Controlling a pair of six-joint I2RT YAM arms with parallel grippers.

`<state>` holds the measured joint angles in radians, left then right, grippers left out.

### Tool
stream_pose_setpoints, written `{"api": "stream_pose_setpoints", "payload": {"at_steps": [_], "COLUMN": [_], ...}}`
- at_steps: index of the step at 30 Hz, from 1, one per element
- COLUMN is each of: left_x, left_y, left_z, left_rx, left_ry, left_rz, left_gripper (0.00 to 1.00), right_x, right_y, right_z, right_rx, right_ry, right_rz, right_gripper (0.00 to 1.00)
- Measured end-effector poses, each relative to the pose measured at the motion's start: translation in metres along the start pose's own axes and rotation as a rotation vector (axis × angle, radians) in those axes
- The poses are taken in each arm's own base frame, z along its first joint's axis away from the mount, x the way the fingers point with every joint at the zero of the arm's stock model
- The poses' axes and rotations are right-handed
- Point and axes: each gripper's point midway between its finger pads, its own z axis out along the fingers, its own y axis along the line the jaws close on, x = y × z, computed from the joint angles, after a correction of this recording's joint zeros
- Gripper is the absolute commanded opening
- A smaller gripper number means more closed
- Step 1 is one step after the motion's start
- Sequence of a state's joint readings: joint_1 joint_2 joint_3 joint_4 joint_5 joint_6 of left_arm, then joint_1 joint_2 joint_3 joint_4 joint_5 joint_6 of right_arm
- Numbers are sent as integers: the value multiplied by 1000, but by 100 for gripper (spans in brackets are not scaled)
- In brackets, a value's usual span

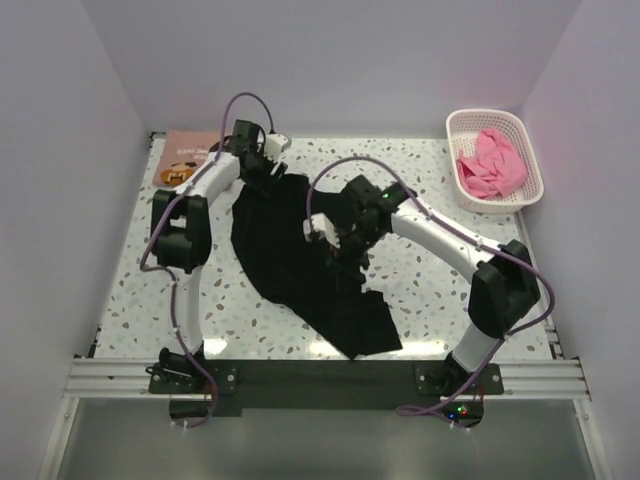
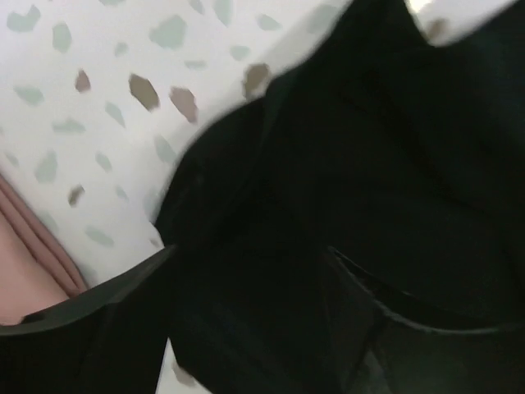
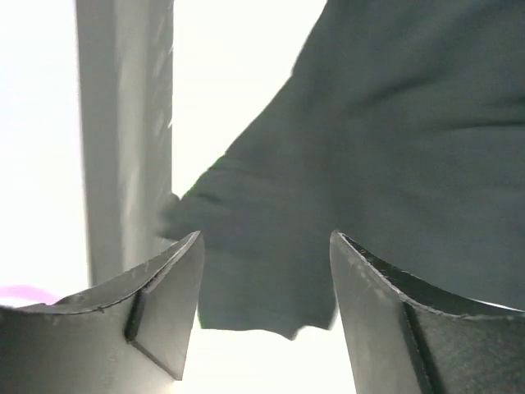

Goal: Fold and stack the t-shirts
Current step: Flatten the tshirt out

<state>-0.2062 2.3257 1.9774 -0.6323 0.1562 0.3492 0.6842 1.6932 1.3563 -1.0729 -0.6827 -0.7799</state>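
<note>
The black t-shirt lies spread and partly rumpled across the middle of the table. My left gripper is at its far left corner. In the left wrist view the gripper is open, with black cloth filling the gap between the fingers. My right gripper hovers over the shirt's middle. It is open and empty, with the black cloth beyond its fingertips. The salmon-pink printed shirt lies at the back left, and its edge shows in the left wrist view. The bright pink shirt is bunched in the basket.
The white lattice basket stands at the back right corner. The speckled tabletop is walled on three sides. A metal rail carrying both arm bases runs along the near edge.
</note>
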Motion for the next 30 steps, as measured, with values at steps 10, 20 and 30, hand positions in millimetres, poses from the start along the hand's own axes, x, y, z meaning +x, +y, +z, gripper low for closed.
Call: {"api": "stream_pose_setpoints", "payload": {"at_steps": [10,20,30], "left_x": [-35,107,150], "left_y": [-11,-73,-86], "left_z": [-148,-115,-99], "left_rx": [26,223,246], "left_ry": [-309,4,141], "left_rz": [-103,-238,-268], "left_gripper": [79,71,65], "right_x": [-26,5,62], "right_y": [-154,-261,-276], "right_z": [-66,-20,-39], "right_rx": [352,589,761], "right_ry": [-215,-126,79], "right_rz": [213,312,293], "right_gripper": [66,63,34]}}
